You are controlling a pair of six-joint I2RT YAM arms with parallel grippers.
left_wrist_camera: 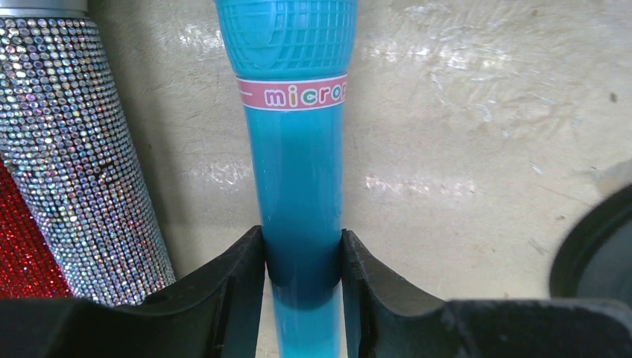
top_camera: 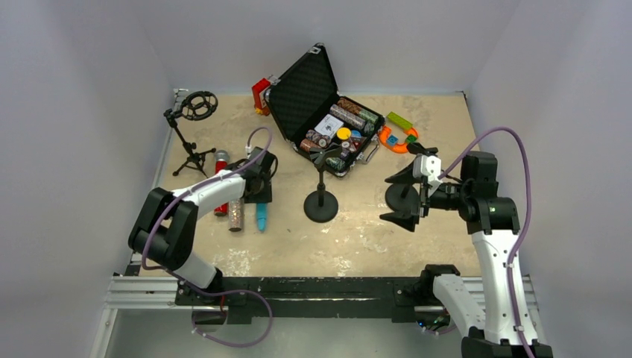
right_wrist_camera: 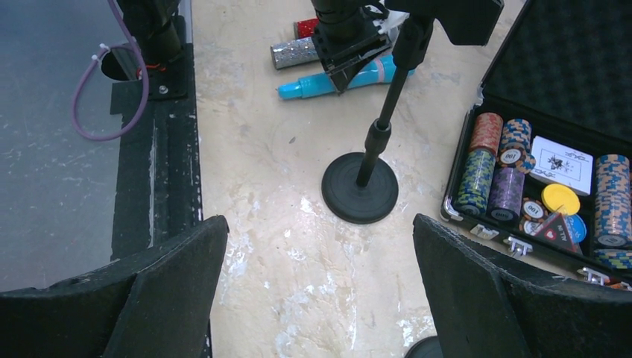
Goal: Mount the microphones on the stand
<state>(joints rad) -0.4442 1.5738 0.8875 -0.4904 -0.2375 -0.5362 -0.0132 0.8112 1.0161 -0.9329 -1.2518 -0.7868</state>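
The light blue microphone [left_wrist_camera: 298, 171] lies on the table, its handle between my left gripper's [left_wrist_camera: 303, 268] fingers, which press both sides. It also shows in the top view [top_camera: 261, 218] below the left gripper [top_camera: 257, 190]. The glittery silver microphone [left_wrist_camera: 74, 149] lies right beside it, and the red one [left_wrist_camera: 19, 257] beyond that. A round-base stand [top_camera: 321, 205] with a clip on top stands mid-table and also shows in the right wrist view [right_wrist_camera: 360, 186]. My right gripper [right_wrist_camera: 320, 283] is wide open and empty, hovering right of that stand [top_camera: 406, 198].
A tripod stand with a ring mount [top_camera: 195, 134] stands at the far left. An open black case of poker chips [top_camera: 328, 127] sits behind the middle stand. A second round base [top_camera: 401, 195] lies under the right gripper. Colourful toys [top_camera: 399, 134] lie at the back right.
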